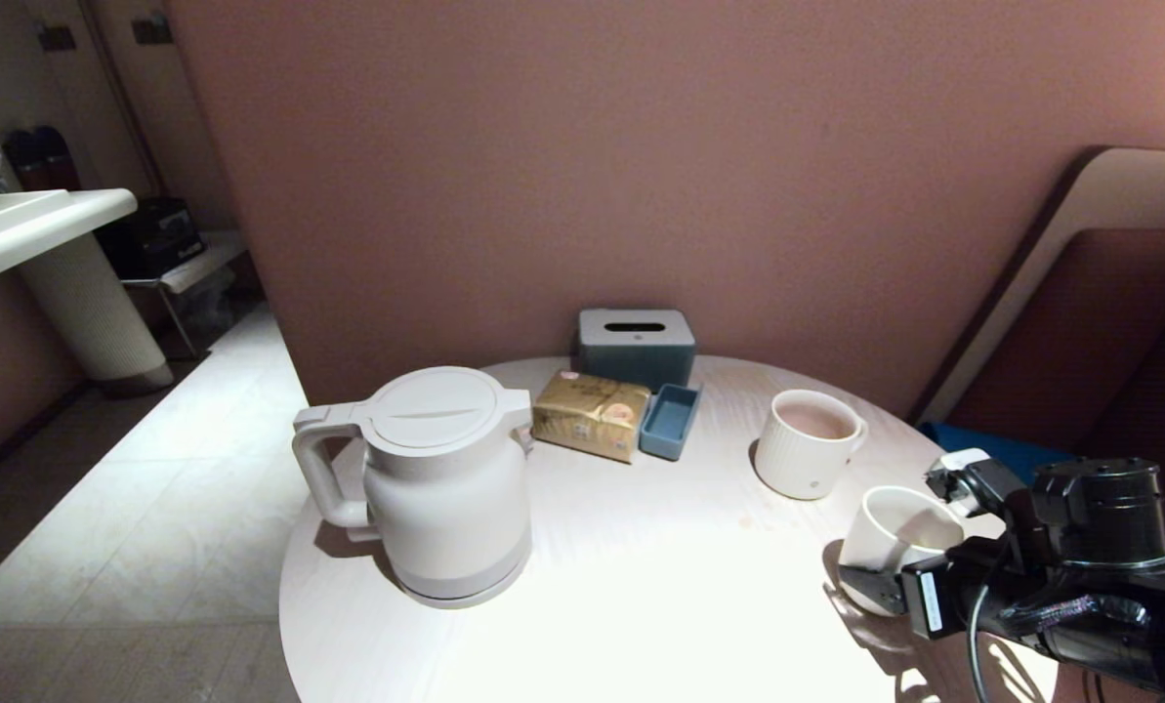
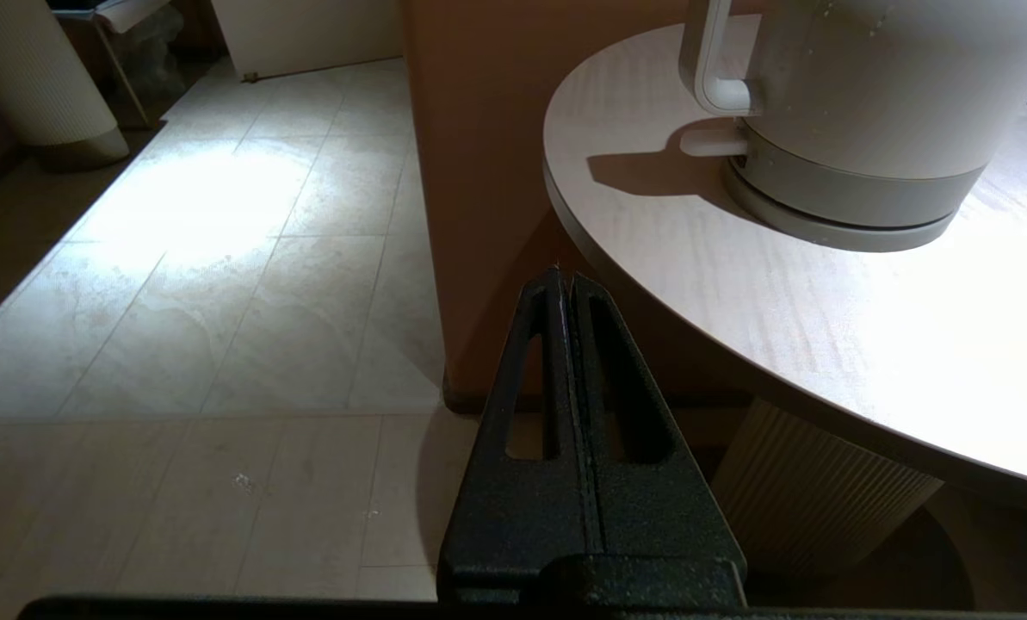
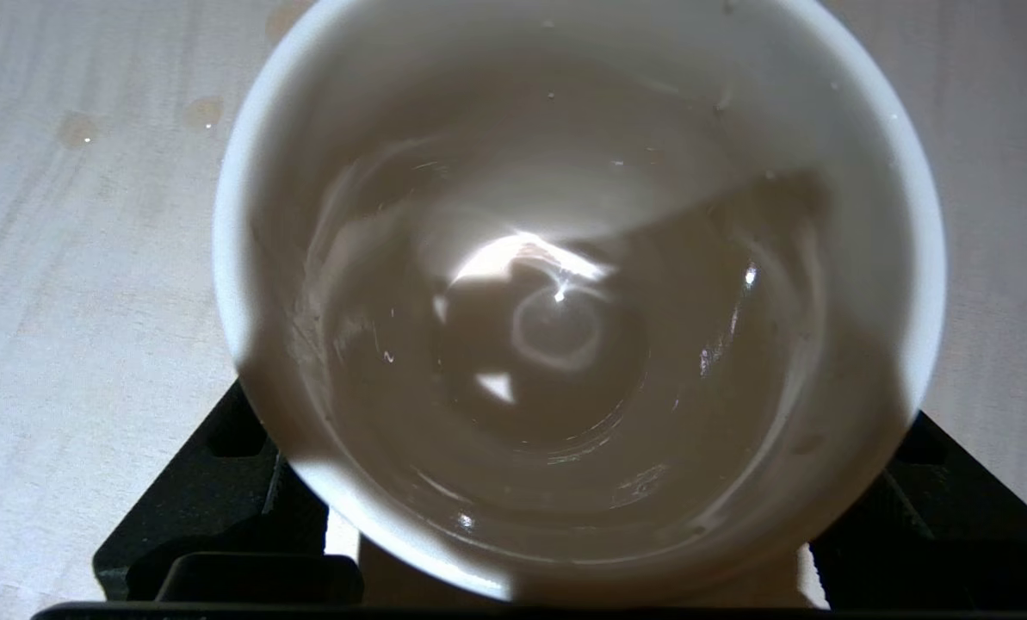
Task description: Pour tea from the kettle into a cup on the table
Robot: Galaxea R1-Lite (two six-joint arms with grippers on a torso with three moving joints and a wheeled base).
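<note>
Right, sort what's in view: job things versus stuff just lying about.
Job:
kettle
cup, between the right gripper's fingers
table

Lying about:
ribbed mug
tissue box
gold packet
blue tray

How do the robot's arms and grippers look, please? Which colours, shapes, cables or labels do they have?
The right gripper is black with a white label, a black cable and a round black wrist joint. The left gripper has rough black triangular fingers with slot-shaped holes.
</note>
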